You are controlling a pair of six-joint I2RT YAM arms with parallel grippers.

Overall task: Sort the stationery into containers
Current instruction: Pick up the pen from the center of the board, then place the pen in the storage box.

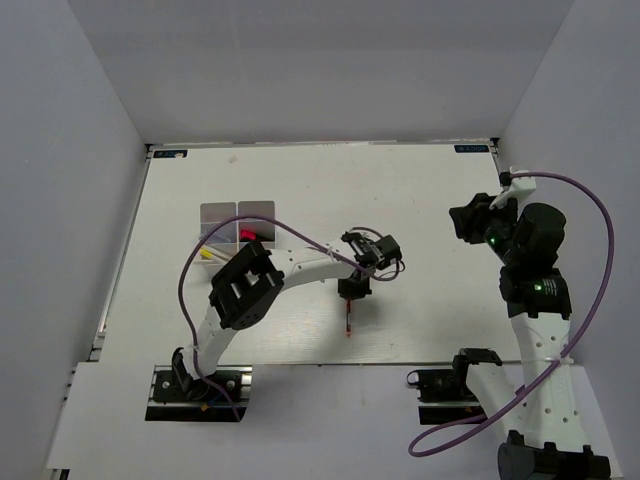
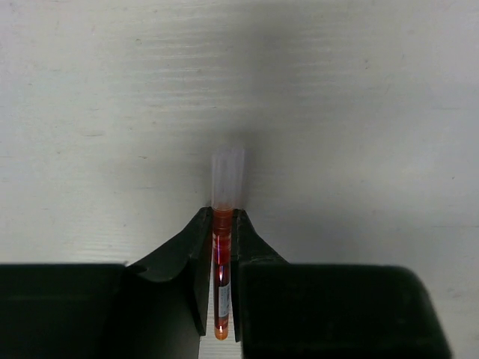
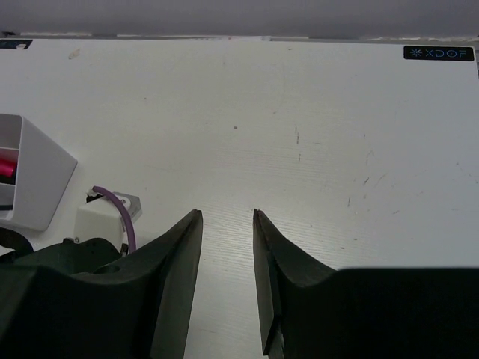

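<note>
Mid-table, the left gripper (image 2: 222, 217) is clamped tight on the red pen (image 2: 222, 258), whose long axis runs straight along the fingers. The containers (image 1: 238, 210) sit further back and off to its left, fairly near, so the left arm's closer. The right gripper (image 3: 227, 213) hangs with its jaws apart, holding nothing, well off to the right.

The red pen (image 2: 221, 254) is partly hidden between the left fingers (image 2: 187, 254) — the container (image 3: 45, 168) cut off at the left edge of the right wrist view.
</note>
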